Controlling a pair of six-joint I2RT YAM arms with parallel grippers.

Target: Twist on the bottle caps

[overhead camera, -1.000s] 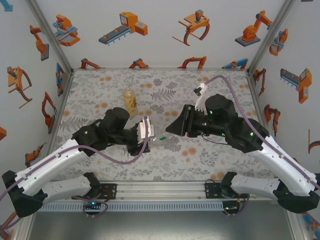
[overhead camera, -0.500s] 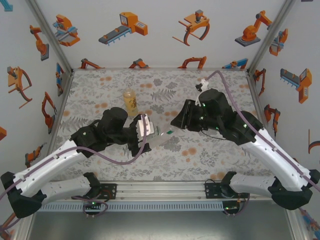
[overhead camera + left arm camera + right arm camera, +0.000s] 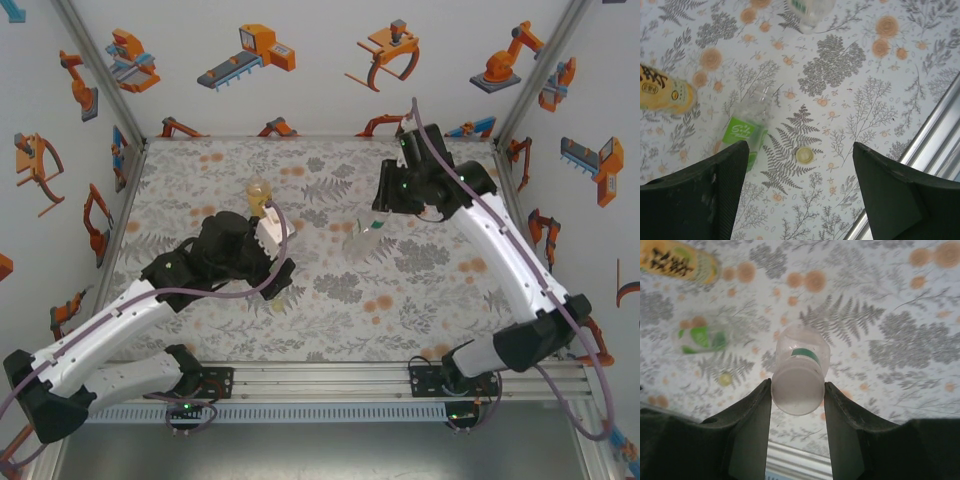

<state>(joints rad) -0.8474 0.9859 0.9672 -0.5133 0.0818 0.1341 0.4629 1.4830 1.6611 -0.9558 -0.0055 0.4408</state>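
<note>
The right gripper (image 3: 797, 390) is closed on the slim clear bottle (image 3: 799, 377). Its two dark fingers (image 3: 752, 430) press against opposite sides of the body near the base. The round bottom faces the wrist camera, and a green strip of label shows further along the bottle. From above, this gripper (image 3: 378, 215) sits over the far right part of the table (image 3: 430, 300), with the bottle (image 3: 364, 238) slanting down and to the left from it. Whether its neck carries a cap cannot be told

The left gripper (image 3: 799, 150) stands wide open and holds nothing, its fingers (image 3: 715, 185) pointing down at the flowered cloth. Below the gap a single pale yellowish cap (image 3: 804, 155) lies flat on the table, apart from both fingers. Just to the left of the cap a clear bottle with a green label (image 3: 747, 131) lies on its side, its lower end hidden behind the left finger. Further left is the amber bottle (image 3: 662, 92) with its yellow label. In the top view it stands upright (image 3: 260, 200) just beyond the left wrist, near the middle of the table. The neck of the held bottle shows at the upper edge of the left wrist view, well apart from the cap. A metal rail (image 3: 935, 125) runs along the table edge at the right of that view

The right wrist view shows the same cap (image 3: 726, 379) close beside the blurred green-labelled bottle (image 3: 700, 337)
</note>
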